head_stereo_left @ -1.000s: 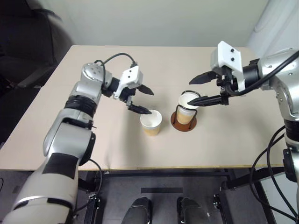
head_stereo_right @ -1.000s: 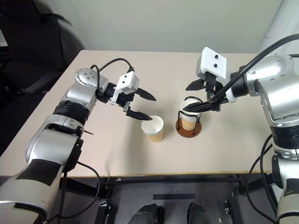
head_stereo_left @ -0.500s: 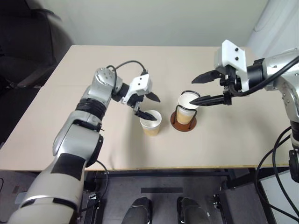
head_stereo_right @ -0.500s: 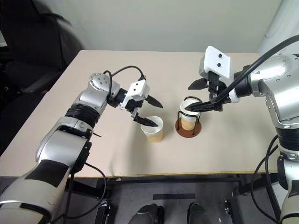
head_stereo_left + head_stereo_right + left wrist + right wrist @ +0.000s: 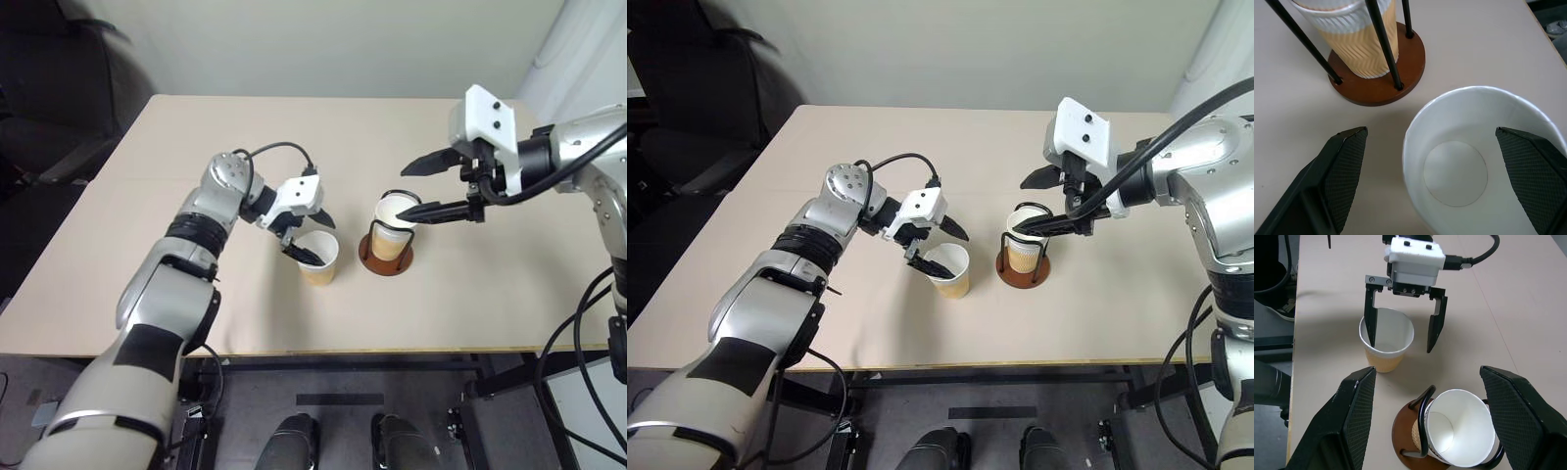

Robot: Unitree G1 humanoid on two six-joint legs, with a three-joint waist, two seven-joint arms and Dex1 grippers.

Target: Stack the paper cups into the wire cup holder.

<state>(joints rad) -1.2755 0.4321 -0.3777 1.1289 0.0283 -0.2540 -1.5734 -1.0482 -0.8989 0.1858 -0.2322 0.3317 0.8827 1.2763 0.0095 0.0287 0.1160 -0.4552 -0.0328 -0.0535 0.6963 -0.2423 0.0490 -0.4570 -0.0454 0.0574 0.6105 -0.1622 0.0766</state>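
A loose paper cup (image 5: 316, 257) stands upright on the table, tan outside and white inside (image 5: 1469, 161). My left gripper (image 5: 318, 240) is open and straddles its rim, one finger inside the cup and the other finger (image 5: 1347, 166) outside it on the holder's side. Just right of it stands the wire cup holder (image 5: 385, 262), a brown disc with black wire loops, and a paper cup (image 5: 394, 217) sits in it, leaning a little (image 5: 1457, 431). My right gripper (image 5: 402, 191) hovers open above the holder, holding nothing.
The beige table (image 5: 196, 137) has bare room on all sides of the cup and holder. A dark chair (image 5: 59, 108) stands off its far left corner. The table's near edge (image 5: 353, 351) runs below both grippers.
My left gripper has moved right and down onto the loose cup, so its fingers now straddle the rim. The right gripper, the cups and the holder have stayed put.
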